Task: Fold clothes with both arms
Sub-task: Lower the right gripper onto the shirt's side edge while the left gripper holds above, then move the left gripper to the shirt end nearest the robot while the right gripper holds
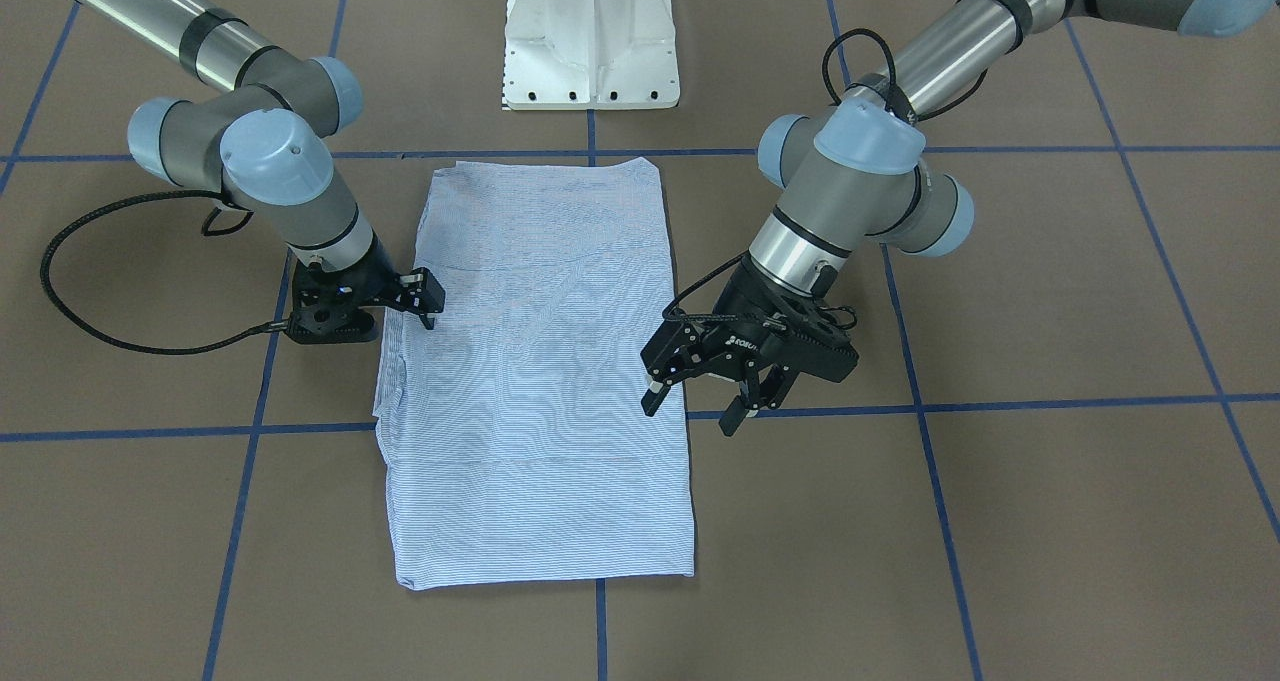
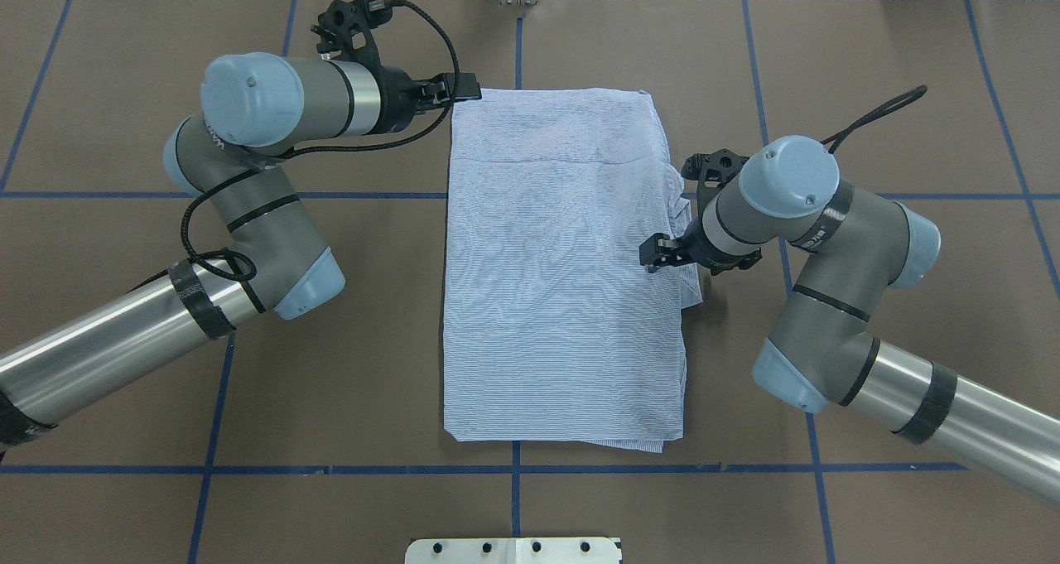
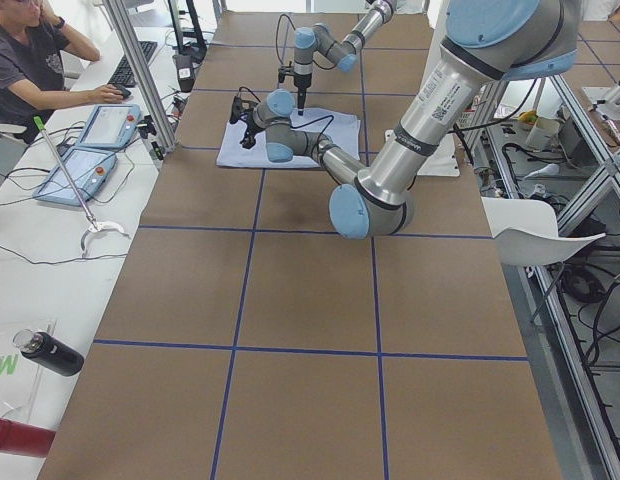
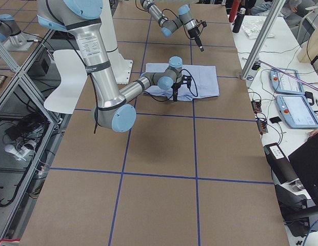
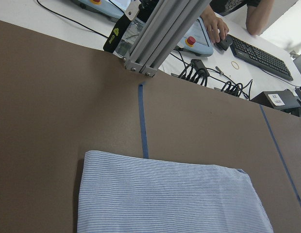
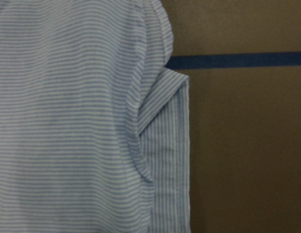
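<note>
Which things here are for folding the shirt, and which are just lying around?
For the job:
striped shirt
left claw
right claw

Just lying about:
black bottle
keyboard
control tablet

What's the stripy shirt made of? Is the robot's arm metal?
The shirt looks like thin woven cloth, maybe cotton. It has fine stripes and soft creases, and it is not shiny. The left arm has a tube that looks like metal, because it gleams silver. Its light blue caps look like smooth plastic, though I can't be sure.
</note>
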{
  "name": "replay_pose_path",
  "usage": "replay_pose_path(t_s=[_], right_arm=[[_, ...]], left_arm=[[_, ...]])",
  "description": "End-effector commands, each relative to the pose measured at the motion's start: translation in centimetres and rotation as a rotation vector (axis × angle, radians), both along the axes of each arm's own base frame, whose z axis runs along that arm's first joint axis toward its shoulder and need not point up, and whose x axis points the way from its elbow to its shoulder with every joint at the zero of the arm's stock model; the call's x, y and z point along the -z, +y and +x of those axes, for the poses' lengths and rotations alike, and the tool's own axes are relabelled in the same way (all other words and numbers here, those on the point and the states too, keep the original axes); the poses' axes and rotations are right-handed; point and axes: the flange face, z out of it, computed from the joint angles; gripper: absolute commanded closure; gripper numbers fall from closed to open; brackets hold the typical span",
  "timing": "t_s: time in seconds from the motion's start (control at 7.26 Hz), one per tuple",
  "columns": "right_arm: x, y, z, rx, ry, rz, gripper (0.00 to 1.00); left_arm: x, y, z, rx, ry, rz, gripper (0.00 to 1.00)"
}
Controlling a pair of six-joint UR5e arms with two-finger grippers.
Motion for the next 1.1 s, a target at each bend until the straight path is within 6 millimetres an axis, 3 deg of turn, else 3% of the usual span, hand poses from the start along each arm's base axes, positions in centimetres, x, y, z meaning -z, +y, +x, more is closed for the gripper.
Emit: replay_pose_path(t_s=[0.0,0.28,0.55,0.69,0.96], right_arm=[[0.1,-0.8,1.8,0.023,0.065,0.002,0.0],[1.9,0.1,2.6,0.033,0.096,0.0,0.0],[5.4,1.2,3.9,0.035,0.033,0.041,0.0],[7.0,2.2,4.3,0.032,0.003,0.053,0.0],[8.8,5.7,5.0,0.064,-0.063,0.035,0.0]], left_arm=[[-0.2,0.0,0.0,-0.001,-0.001,0.0,0.0],[-0.2,0.0,0.0,-0.001,-0.002,0.001,0.0],[-0.3,0.4,0.2,-0.049,-0.006,-0.026,0.0],[-0.3,1.7,0.2,-0.128,0.004,-0.088,0.0],[-3.6,7.4,-3.2,-0.253,0.071,-0.22,0.0]])
